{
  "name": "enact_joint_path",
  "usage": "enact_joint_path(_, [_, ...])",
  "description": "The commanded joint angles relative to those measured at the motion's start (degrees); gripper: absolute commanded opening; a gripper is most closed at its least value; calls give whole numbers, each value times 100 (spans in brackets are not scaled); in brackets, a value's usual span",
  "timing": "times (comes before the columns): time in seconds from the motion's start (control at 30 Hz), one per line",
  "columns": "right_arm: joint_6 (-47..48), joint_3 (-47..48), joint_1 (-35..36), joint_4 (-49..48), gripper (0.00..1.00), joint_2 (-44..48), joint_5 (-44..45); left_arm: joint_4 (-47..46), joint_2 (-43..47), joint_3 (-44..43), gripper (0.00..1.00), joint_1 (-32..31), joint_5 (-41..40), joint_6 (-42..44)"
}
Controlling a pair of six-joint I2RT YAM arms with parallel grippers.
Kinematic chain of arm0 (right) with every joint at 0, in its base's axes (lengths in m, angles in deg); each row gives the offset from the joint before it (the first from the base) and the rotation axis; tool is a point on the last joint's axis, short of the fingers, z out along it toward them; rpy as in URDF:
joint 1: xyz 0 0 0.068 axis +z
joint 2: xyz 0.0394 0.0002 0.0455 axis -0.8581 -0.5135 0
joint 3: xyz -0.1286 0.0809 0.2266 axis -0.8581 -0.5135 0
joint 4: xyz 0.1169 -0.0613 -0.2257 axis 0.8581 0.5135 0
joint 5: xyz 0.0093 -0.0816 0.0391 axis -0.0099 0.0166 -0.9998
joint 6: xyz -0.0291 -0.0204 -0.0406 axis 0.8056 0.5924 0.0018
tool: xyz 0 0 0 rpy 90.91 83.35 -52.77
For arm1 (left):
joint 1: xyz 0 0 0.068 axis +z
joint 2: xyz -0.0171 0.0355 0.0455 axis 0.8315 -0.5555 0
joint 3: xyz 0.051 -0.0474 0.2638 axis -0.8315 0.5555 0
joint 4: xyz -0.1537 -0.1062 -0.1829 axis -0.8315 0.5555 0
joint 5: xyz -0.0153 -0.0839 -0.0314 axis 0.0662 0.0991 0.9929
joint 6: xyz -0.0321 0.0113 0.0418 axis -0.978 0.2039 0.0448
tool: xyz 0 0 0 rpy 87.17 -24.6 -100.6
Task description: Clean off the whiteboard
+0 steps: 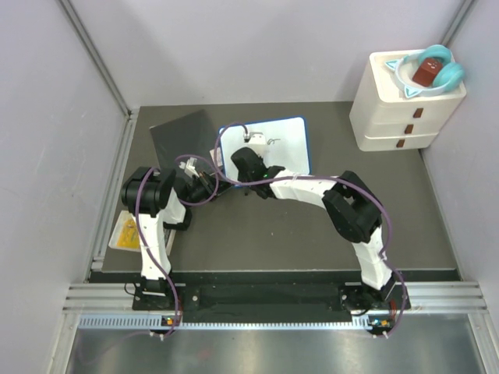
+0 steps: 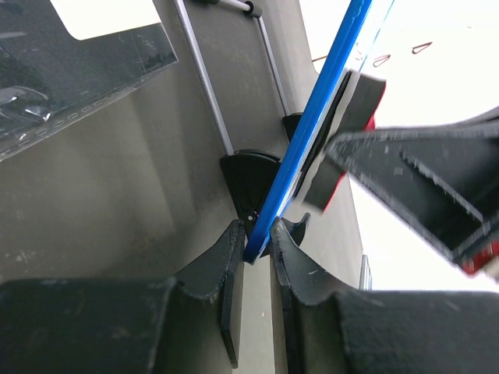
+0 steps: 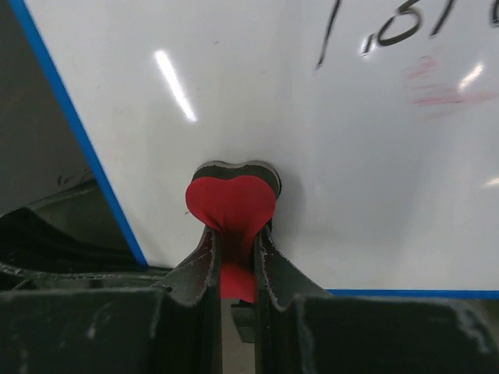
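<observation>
The whiteboard (image 1: 284,140), white with a thin blue rim, stands tilted on its wire stand on the dark mat at the back centre and bears dark scribbles and a faint red smear (image 3: 437,89). My left gripper (image 2: 257,248) is shut on the board's blue rim (image 2: 312,125) at its near left corner. My right gripper (image 3: 236,241) is shut on a red heart-shaped eraser (image 3: 231,204) with a black pad, pressed on the board (image 3: 312,117) near its lower left corner. In the top view the right gripper (image 1: 248,160) sits over the board's left part.
A dark grey square sheet (image 1: 181,138) lies left of the board. A white drawer unit (image 1: 405,101) with a teal item on top stands at the back right. A yellow object (image 1: 125,232) lies at the mat's left edge. A clear plastic sleeve (image 2: 70,70) shows in the left wrist view.
</observation>
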Motion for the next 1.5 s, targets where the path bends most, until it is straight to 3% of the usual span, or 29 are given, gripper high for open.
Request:
enact_joint_path(0.0, [-186, 373, 159, -45, 0, -325, -160, -1211, -237, 98, 0, 29, -227, 268])
enact_joint_path(0.4, [24, 294, -24, -239, 0, -167, 1124, -1202, -228, 107, 0, 20, -191, 277])
enact_joint_path(0.83, [94, 479, -1536, -230, 0, 237, -220, -1211, -228, 98, 0, 11, -165, 277])
enact_joint_path(1.03, [182, 164, -2081, -203, 0, 553, -274, -1202, -245, 72, 0, 11, -147, 259])
enact_joint_path(1.47, [385, -303, -2091, -766, 0, 299, -1776, -1202, -254, 45, 0, -6, -112, 259])
